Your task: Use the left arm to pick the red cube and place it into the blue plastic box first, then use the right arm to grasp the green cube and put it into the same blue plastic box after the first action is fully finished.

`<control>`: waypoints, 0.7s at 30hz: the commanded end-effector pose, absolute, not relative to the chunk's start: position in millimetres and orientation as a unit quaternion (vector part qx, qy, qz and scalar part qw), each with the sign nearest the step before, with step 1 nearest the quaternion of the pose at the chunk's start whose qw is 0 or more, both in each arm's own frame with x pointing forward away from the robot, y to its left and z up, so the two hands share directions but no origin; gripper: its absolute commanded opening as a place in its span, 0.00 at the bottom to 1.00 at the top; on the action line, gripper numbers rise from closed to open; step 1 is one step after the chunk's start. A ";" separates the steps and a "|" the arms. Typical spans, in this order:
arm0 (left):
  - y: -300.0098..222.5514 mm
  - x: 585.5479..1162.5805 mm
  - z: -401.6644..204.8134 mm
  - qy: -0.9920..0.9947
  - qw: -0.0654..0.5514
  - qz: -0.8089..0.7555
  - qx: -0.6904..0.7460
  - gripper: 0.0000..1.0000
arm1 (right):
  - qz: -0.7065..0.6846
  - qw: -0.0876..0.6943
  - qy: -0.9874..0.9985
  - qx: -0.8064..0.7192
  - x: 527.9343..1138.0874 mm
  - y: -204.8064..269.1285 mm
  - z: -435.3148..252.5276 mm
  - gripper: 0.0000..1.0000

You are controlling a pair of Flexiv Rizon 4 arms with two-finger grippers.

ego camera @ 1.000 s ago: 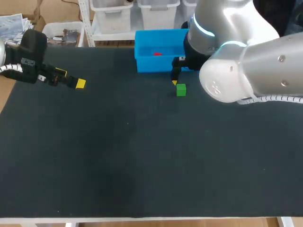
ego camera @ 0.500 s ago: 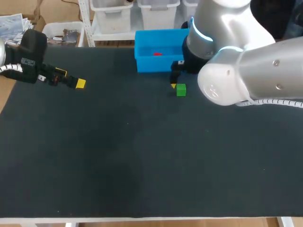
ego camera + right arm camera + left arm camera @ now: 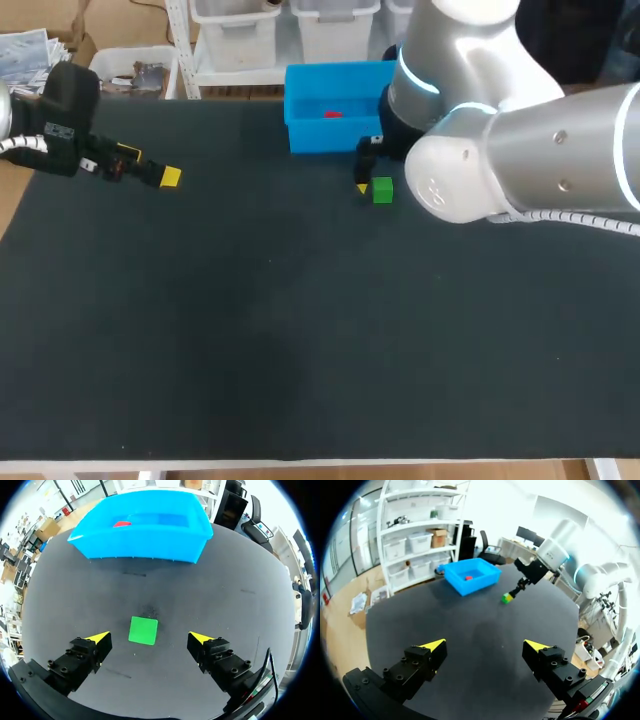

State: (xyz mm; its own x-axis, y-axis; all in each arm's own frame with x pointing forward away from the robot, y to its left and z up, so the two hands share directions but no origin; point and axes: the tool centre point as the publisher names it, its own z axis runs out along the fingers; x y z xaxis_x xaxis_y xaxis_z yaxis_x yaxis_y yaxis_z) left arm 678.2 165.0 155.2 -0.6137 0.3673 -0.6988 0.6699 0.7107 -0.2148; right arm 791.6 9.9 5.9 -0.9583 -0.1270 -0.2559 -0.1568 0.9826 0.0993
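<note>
Black bench [image 3: 300,330]: left gripper [image 3: 150,172] is parked at the left edge, spread, empty, clear of the work. Red cube [image 3: 332,114] is seen inside blue box [image 3: 320,140] at the rear edge. Green cube [image 3: 382,190] lies just in front; right gripper [image 3: 148,637] is held spread over it, a finger to each side, lined up for grasping.

Bare mat [image 3: 300,330] on both flanks of green cube [image 3: 143,630], inside spread fingers of right gripper [image 3: 150,638]. Blue box [image 3: 150,547] wall ahead of cube, with open mat between. Left gripper [image 3: 485,644] well apart.
</note>
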 end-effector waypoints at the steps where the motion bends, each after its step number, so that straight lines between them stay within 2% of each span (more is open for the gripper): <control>1: 166.4 678.9 154.0 0.865 0.324 -0.237 0.300 1.00 | 0.058 0.118 0.988 -0.077 800.4 12.6 -0.8 1.00; 21: 166.4 678.9 154.0 0.865 0.324 -0.237 0.300 1.00 | 0.043 0.110 0.988 -0.098 809.5 16.9 -14.5 1.00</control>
State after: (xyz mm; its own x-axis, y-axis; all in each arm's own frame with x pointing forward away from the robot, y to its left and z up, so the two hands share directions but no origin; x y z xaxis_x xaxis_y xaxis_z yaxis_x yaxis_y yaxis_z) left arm 678.3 165.0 155.2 -0.6137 0.3673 -0.6988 0.6700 0.7106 -0.2148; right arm 806.6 14.3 -14.4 -0.9549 -0.1840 -0.2330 -0.2046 0.9766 0.0671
